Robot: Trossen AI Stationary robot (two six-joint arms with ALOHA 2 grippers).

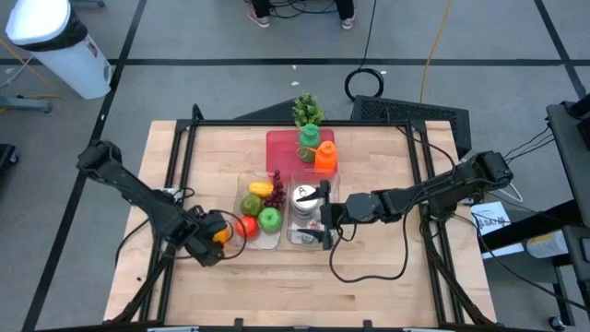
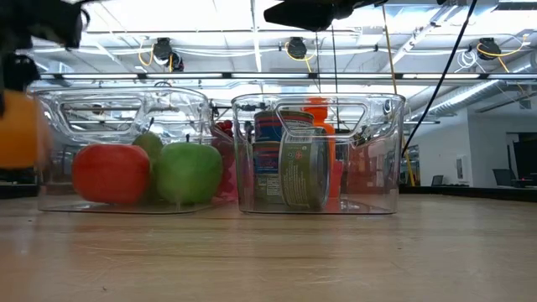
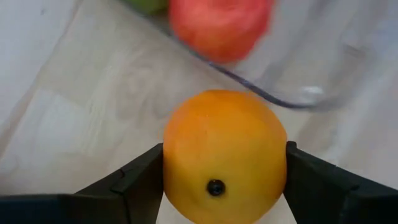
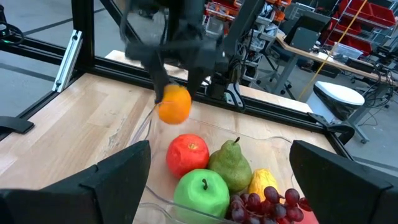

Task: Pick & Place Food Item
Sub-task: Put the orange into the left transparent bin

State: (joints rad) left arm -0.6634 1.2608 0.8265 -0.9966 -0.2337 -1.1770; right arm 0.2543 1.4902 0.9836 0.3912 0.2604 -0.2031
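An orange [image 3: 224, 149] sits in my left gripper [image 3: 224, 171], just off the left near corner of a clear fruit bin [image 1: 277, 243]. In the low view the orange [image 2: 17, 130] hangs above the tabletop. The bin holds a red apple [image 4: 186, 155], a green apple [image 4: 202, 190], a pear [image 4: 231, 165], grapes [image 4: 264, 202] and a yellow fruit [image 4: 264, 182]. My right gripper [image 1: 324, 218] is open, its fingers spread wide over the second clear bin [image 2: 369, 168], which holds cans. My left gripper pinches the orange [image 1: 221, 234] between its two fingers [image 3: 140, 180], one on each side of its widest part. The fingers come from above and the table's left, slanting down. The orange is lifted clear of the table beside the fruit bin's wall.
Behind the bins a red tray [image 1: 281, 152] carries a green item [image 1: 309, 138] and an orange bottle [image 1: 325, 155]; a small leafy green plant is at the far edge. Bare wood [image 1: 277, 286] lies in front of both bins. A metal frame borders the table.
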